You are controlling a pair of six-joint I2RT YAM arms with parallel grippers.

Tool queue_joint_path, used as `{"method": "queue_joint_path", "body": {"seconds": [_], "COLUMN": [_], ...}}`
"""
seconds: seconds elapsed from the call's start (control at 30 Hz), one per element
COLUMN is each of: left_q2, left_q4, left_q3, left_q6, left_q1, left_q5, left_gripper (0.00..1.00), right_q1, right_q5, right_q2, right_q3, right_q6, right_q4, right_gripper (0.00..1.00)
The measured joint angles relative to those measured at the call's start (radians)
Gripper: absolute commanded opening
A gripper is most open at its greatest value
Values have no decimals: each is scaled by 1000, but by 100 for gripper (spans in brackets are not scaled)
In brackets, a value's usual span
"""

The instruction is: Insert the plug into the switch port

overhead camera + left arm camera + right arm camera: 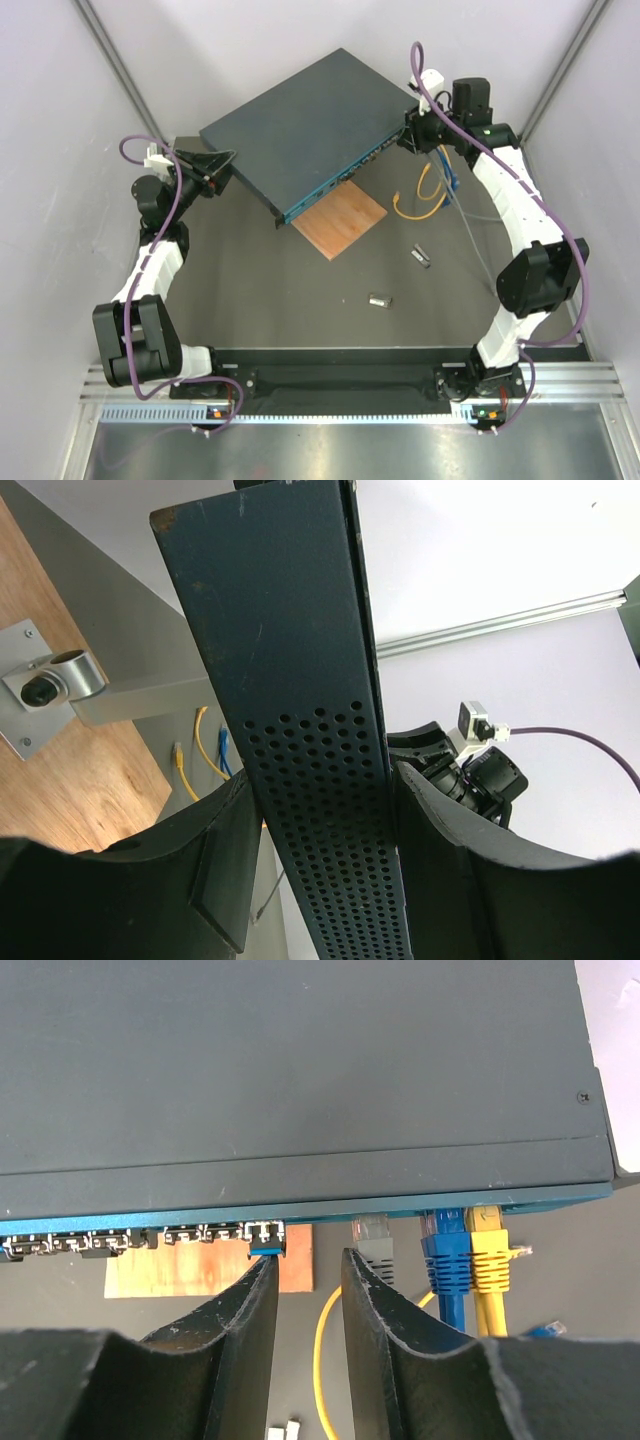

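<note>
The switch [300, 125] is a large flat dark blue-grey box lying at an angle, its teal front face [335, 183] toward the wooden square. My left gripper [222, 166] is shut on its left corner. In the left wrist view the perforated side [330, 820] sits between my fingers [225, 850]. My right gripper [410, 135] is at the right end of the front face. In the right wrist view it [307, 1260] is open and empty just below the socket row [150, 1238]. A small blue plug [265, 1247] sits in a socket at my left fingertip.
Grey [376, 1250], blue [445, 1260] and yellow [488, 1255] cable plugs sit in sockets to the right. Loose yellow and blue cables [428, 195] lie on the table. A thin brown wooden square [340, 220] lies in front of the switch. Two small metal pieces [421, 257] [379, 299] lie nearer.
</note>
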Motion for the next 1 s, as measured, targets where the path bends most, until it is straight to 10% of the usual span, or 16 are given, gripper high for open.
{"method": "queue_joint_path", "body": {"seconds": [1.0], "left_q2": [8], "left_q4": [-42], "left_q3": [26], "left_q6": [28], "left_q1": [6], "left_q5": [30], "left_gripper": [0], "right_q1": [24], "right_q5": [35], "right_q2": [13], "right_q3": [-5], "right_q6": [13], "right_q4": [29], "right_gripper": [26]}}
